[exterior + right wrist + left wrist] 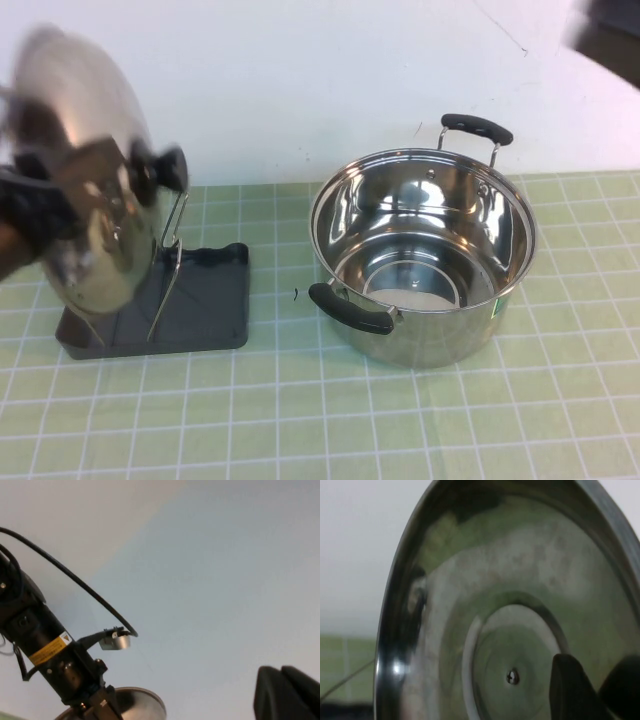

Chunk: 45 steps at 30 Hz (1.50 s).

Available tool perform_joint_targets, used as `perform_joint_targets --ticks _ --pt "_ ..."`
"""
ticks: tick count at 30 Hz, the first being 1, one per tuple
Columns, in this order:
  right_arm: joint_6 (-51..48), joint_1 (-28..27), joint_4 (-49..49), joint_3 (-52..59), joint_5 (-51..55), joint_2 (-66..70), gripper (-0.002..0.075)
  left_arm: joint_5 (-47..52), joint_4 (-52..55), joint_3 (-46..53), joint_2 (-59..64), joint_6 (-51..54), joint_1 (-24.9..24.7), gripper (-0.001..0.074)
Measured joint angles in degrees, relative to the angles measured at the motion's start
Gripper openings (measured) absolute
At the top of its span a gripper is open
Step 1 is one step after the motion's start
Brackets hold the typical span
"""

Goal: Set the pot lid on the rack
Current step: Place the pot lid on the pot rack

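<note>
Lid: the pot lid [85, 170] is up on edge at the far left of the high view, tilted, domed face with its black knob [168, 170] turned toward the pot, hanging right over the rack.

Left gripper: the left gripper [35, 205] sits at the lid's left rim, clenched on it as far as I can judge, since the lid is held off the table there. The left wrist view is basically all lid underside [520, 630] with one dark finger [570, 687] poking in at the corner.

Rack: the rack [170, 265] is a wire frame on a dark grey tray [215, 305], directly under the lid's lower edge. Can't tell if the rim is already touching the wire or just above it.

Key relation: the lid's disc looks roughly lined up with the upright loops, so my guess is the move is straight down into the slot, knob side facing the pot.

Right gripper: the right gripper [287, 692] is parked up high, well away, only a dark tip showing against the wall, its jaws shut on nothing. Left arm is obviously the nearer one.

Pot: the steel pot [422, 250] sits empty to the right of the rack, apart from it.
</note>
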Motion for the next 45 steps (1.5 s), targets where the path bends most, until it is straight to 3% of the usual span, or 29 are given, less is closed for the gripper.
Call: perform_joint_targets --ticks 4,9,27,29,34,37,41,45 --pt "9.83 0.00 -9.17 5.18 3.83 -6.02 0.0004 0.35 -2.23 0.00 6.93 5.92 0.00 0.0169" --pt "14.69 0.00 -11.63 11.30 6.48 -10.83 0.0000 0.56 -5.44 -1.57 12.01 12.76 0.00 0.0169" --pt "17.03 0.00 -11.75 14.44 9.29 -12.03 -0.0001 1.67 -5.99 -4.64 24.27 21.14 0.00 0.0172" --pt "17.88 0.00 -11.75 14.44 9.29 -12.03 -0.0001 1.67 -5.99 -4.69 24.27 21.94 0.00 0.0209" --pt "18.82 0.00 -11.75 14.44 9.29 -12.03 -0.0001 2.39 -6.13 -5.84 24.14 21.15 0.00 0.0435" --pt "18.04 0.00 -11.75 14.44 9.97 -12.03 -0.0001 4.32 -6.09 -7.05 23.39 20.39 0.00 0.0520" --pt "14.23 0.00 -11.75 14.34 15.13 -12.03 -0.0001 6.44 -3.18 -9.57 21.10 19.92 0.00 0.0552" --pt "9.51 0.00 -11.53 13.05 29.15 -12.03 -0.0001 9.14 1.65 -13.08 17.51 19.72 0.00 0.0550"
